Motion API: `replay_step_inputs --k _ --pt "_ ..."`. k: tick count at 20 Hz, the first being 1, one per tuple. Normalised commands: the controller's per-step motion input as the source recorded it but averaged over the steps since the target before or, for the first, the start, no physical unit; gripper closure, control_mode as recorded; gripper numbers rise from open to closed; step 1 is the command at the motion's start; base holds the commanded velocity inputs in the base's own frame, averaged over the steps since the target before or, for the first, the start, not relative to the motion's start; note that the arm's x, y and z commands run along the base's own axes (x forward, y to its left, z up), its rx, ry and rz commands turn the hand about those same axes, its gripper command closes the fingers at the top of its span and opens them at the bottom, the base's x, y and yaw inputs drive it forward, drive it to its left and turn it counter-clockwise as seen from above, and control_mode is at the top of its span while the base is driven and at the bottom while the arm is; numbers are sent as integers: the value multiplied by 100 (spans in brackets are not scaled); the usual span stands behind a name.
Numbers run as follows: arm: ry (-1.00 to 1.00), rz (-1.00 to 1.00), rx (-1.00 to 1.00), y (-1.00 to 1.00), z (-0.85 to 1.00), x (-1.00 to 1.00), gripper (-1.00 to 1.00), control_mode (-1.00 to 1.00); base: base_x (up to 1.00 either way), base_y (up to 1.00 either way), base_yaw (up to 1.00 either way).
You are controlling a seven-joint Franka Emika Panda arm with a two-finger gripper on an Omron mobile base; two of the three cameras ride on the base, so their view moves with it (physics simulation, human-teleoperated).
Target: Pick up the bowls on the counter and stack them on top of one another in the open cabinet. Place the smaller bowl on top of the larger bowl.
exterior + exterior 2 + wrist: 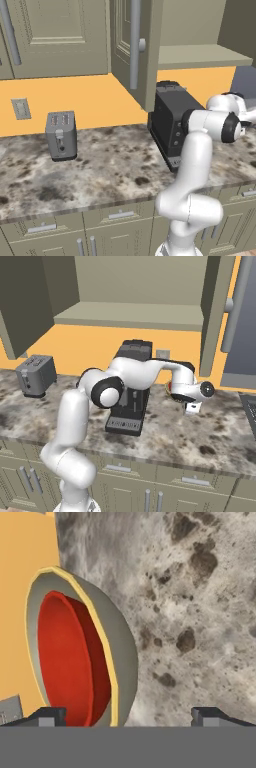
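1. In the hand view, the larger bowl (122, 662) sits at the left of the frame on the counter (200, 612), close to the orange wall that fills the left edge.
2. The smaller bowl (70, 662) shows bright red inside the tan one, already nested in it; the tan rim wraps round the red on all visible sides.
3. The gripper (129, 717) has its jaws spread wide, holding nothing; its two dark fingertips (47, 716) rise at the bottom of the hand view, one at lower left in front of the bowls, the other at lower right over bare stone.
4. In the right base view, the hand hangs right of centre, low over the counter (200, 441), and a small red patch shows just left of the wrist, against the wall; the jaws themselves are too small to read there.
5. The cabinet (130, 316) fills the top of the right base view, its shelf bare and its door (215, 311) swung open at the upper right.
6. In the left base view, the open door (132, 50) hangs at top centre, with the shelf at upper right.
7. A dark coffee machine (172, 125) stands on the counter at centre right of the left base view, partly behind the arm.
8. A grey toaster (61, 135) stands at left of that view, well apart from the machine.
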Motion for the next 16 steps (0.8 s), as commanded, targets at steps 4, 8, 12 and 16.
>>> replay_step_inputs --k 4,8,12,16 --pt "0 0 0 -6 -2 28 -100 -100 0 0 0" --pt "0 0 0 -12 -6 25 -100 -100 0 0 0" --pt "0 0 0 -10 -13 23 -100 -100 0 0 0" --pt "0 0 0 0 -25 13 -100 -100 0 0 0"
